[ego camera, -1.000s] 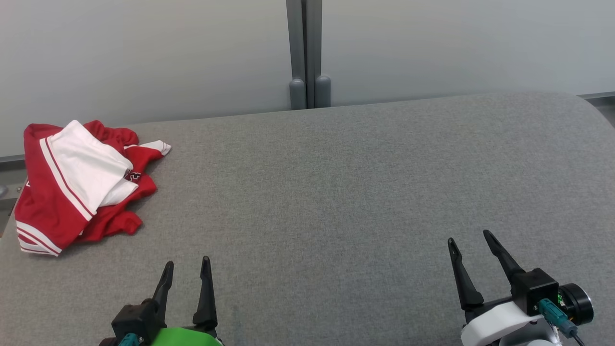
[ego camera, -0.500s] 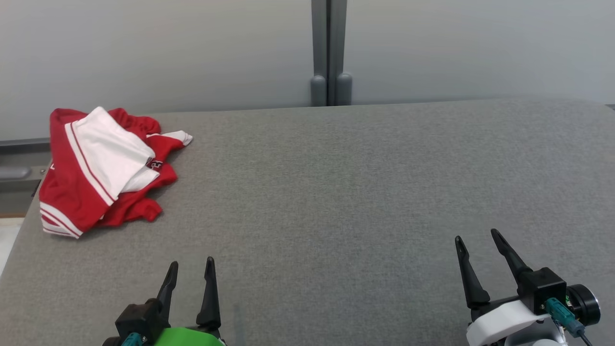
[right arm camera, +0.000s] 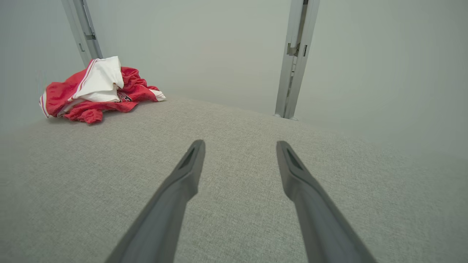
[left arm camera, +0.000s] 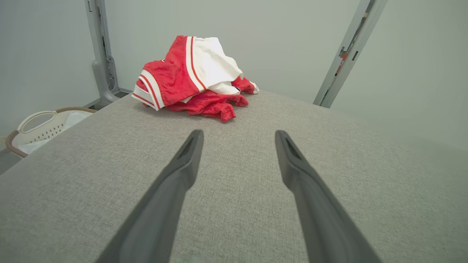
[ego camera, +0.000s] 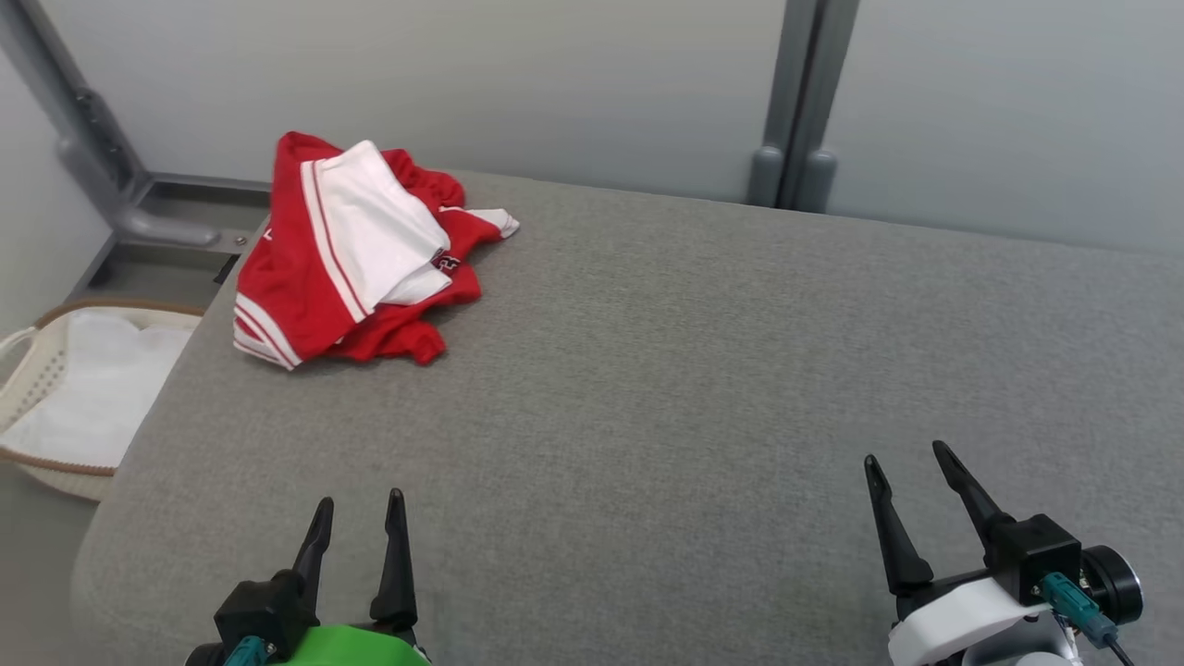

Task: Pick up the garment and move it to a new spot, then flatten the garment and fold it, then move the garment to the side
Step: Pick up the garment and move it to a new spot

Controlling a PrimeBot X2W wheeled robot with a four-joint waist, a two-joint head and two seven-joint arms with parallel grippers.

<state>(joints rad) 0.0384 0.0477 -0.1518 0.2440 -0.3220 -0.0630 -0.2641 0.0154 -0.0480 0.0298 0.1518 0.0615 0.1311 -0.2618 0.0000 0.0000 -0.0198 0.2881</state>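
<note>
Garment, a crumpled red and white sporty fabric heap (ego camera: 356, 254), is bunched up at the far left corner of the grey fabric-covered table (ego camera: 647, 370), right by the edge, with a white lattice plastic basket with a brown rim (ego camera: 26, 375) down below the table's left side. Moving right, the left gripper (ego camera: 360, 499) sits at the near edge, well apart from the garment, fingers parted with nothing between them. Behind the table there's a grey metal post (ego camera: 795, 102). Over at the near right, the right gripper (ego camera: 905, 453) has its fingers spread too, also empty
</note>
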